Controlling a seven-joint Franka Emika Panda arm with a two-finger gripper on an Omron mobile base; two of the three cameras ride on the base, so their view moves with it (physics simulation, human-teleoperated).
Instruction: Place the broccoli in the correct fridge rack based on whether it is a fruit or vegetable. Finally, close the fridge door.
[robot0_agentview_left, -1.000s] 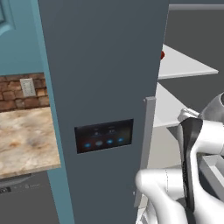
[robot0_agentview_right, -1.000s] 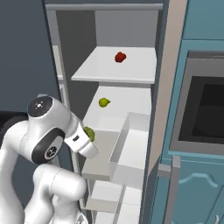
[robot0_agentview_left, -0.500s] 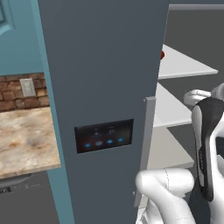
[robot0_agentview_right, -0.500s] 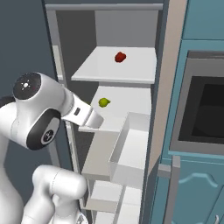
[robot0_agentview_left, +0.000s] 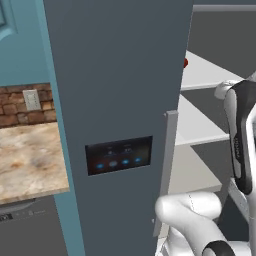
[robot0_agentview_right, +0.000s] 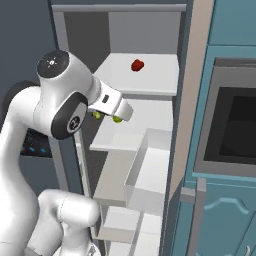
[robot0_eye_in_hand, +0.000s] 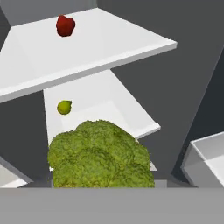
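Here the hand (robot0_agentview_right: 117, 114) grips the bumpy yellow-green broccoli (robot0_eye_in_hand: 99, 160) before the open fridge; best carry it up onto the top white rack (robot0_eye_in_hand: 94, 111) holding a small red vegetable (robot0_eye_in_hand: 64, 106).

Arm raised, elbow bent; hand (robot0_agentview_right: 116, 111) reaching forward (clamped on broccoli (robot0_eye_in_hand: 99, 156)).

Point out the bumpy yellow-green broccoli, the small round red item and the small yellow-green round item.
Bumpy yellow-green broccoli (robot0_eye_in_hand: 100, 155), hand view, floret top.
Small round red item (robot0_eye_in_hand: 65, 25), hand view, centre.
Small yellow-green round item (robot0_eye_in_hand: 64, 107), hand view, centre.
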